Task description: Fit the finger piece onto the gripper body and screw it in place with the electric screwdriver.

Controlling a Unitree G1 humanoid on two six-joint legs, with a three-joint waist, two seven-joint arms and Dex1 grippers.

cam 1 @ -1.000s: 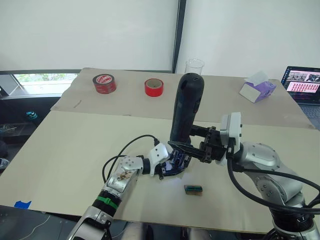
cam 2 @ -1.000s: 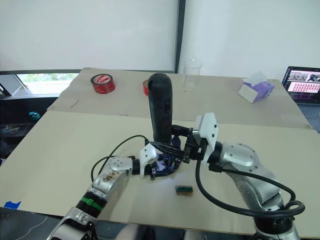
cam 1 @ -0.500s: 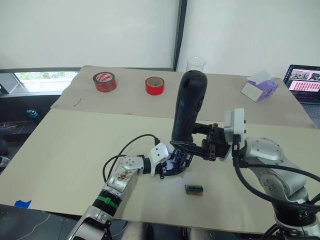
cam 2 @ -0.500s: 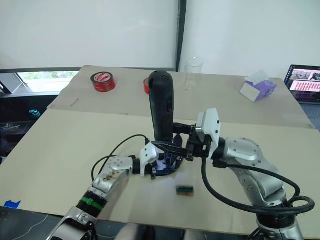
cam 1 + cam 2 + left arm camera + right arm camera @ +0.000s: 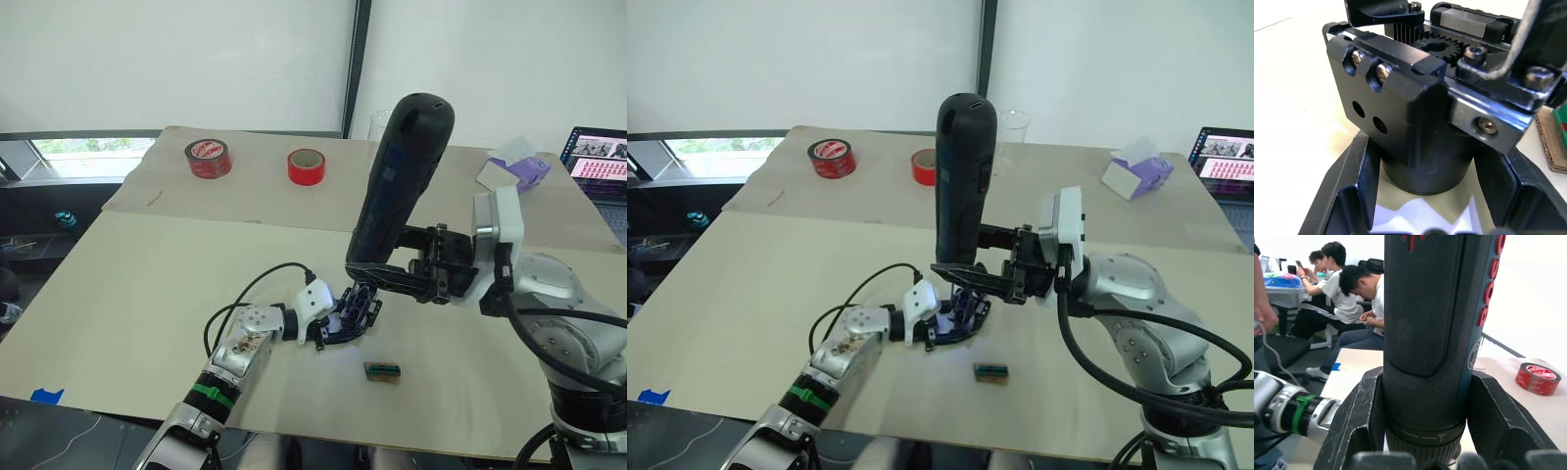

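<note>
Right gripper (image 5: 392,279) clamps the electric screwdriver (image 5: 400,186) near its base, long axis near upright, tilted toward 1 o'clock. Left gripper (image 5: 338,318) clasps the gripper body (image 5: 359,309) on the table (image 5: 147,284), at the screwdriver's 7 o'clock, just below its tip.

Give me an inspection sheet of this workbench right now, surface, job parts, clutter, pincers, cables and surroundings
Surface: beige table, made of two boards.
Job's things: gripper body on the table near the front middle; electric screwdriver held upright above it, leaning slightly; finger piece cannot be told apart.
Clutter: small green-and-brown block near the front edge; two red tape rolls, a clear beaker and a purple-and-white box at the back.
Pincers: left pincer shut on the gripper body; right pincer shut on the electric screwdriver.
Cables: black cable looping over the left arm.
Surroundings: open laptop at far right; seated people in the right wrist view.
</note>
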